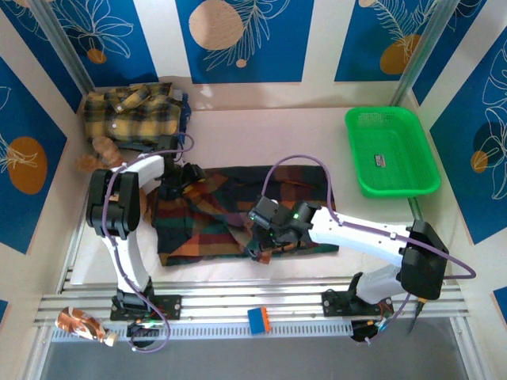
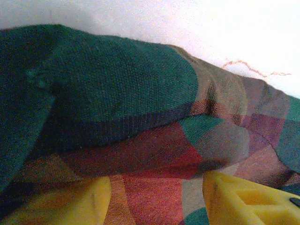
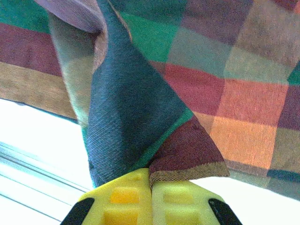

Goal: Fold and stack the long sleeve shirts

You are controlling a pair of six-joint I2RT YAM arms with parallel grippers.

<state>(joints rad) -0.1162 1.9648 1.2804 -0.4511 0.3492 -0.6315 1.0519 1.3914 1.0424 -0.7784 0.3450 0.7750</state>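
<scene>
**Now folding the next shirt: near edge pinched, far corner not yet held**

The dark plaid shirt (image 1: 206, 214) lies spread across the middle of the desk (image 1: 277, 134), partly rumpled, with one flap already turned over itself. The yellow and black shirt (image 1: 131, 115) sits folded in the far left corner, well apart, so the job is well under way.

The right tool (image 1: 257, 247) is at the shirt's near edge. Its wrist view shows the right tool (image 3: 150, 180) closed tight on a peak of cloth, teal and maroon layers drawn up between the jaws.

The left tool (image 1: 178, 180) is down at the shirt's far left corner. Seen from its wrist, the left tool (image 2: 157, 187) has its jaws standing apart with red cloth lying flat between them, so it looks open and not clamped.

The next move seems to call for the left tool to open wider before gripping its corner. Then both could carry the cloth across together, keeping it taut so the fold lands square.
</scene>
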